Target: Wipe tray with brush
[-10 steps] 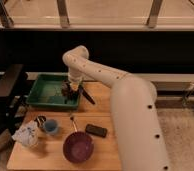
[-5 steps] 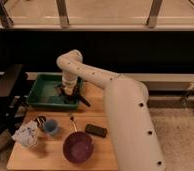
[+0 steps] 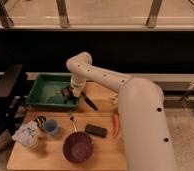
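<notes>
The green tray (image 3: 46, 92) lies at the back left of the wooden table. My gripper (image 3: 69, 94) reaches down over the tray's right end, just inside its rim. It is shut on the brush (image 3: 89, 102), a slim dark stick that slants from the gripper down to the right, across the tray's rim and over the table. The brush's working end is hidden under the gripper. My white arm (image 3: 105, 77) bends in from the right.
On the table in front of the tray are a purple pan (image 3: 78, 146), a flat black block (image 3: 96, 130), a blue cup (image 3: 51, 127), a white crumpled bag (image 3: 26, 135) and an orange-red pepper (image 3: 116, 123). Dark furniture stands at the left.
My gripper with the brush moved a little left, then back right, over the tray's right end. Everything else on the table has stayed put.
</notes>
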Action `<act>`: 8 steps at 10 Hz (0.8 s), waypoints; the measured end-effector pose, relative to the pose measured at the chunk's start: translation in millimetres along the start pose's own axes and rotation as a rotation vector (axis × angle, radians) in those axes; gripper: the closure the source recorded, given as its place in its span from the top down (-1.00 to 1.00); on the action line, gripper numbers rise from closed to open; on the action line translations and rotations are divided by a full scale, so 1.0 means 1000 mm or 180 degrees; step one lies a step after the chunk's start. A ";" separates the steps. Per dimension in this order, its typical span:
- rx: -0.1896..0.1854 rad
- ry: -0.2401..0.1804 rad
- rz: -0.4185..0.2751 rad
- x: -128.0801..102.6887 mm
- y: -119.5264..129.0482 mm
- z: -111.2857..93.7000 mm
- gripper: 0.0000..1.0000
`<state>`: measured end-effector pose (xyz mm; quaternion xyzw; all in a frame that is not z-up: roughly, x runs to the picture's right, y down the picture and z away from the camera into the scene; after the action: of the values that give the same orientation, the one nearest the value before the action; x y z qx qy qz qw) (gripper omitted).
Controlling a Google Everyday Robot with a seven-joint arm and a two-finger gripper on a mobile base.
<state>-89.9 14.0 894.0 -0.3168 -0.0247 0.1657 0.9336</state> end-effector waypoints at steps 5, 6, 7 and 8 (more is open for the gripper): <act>0.0092 -0.0015 -0.0356 -0.062 -0.027 -0.008 -1.00; 0.0075 -0.0026 -0.0451 -0.077 -0.020 -0.005 -1.00; 0.0045 -0.0037 -0.0507 -0.086 -0.012 0.000 -1.00; 0.0019 -0.0043 -0.0535 -0.089 -0.003 0.005 -1.00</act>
<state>-173.5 -13.9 904.8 -0.3097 -0.0570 0.0889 0.9450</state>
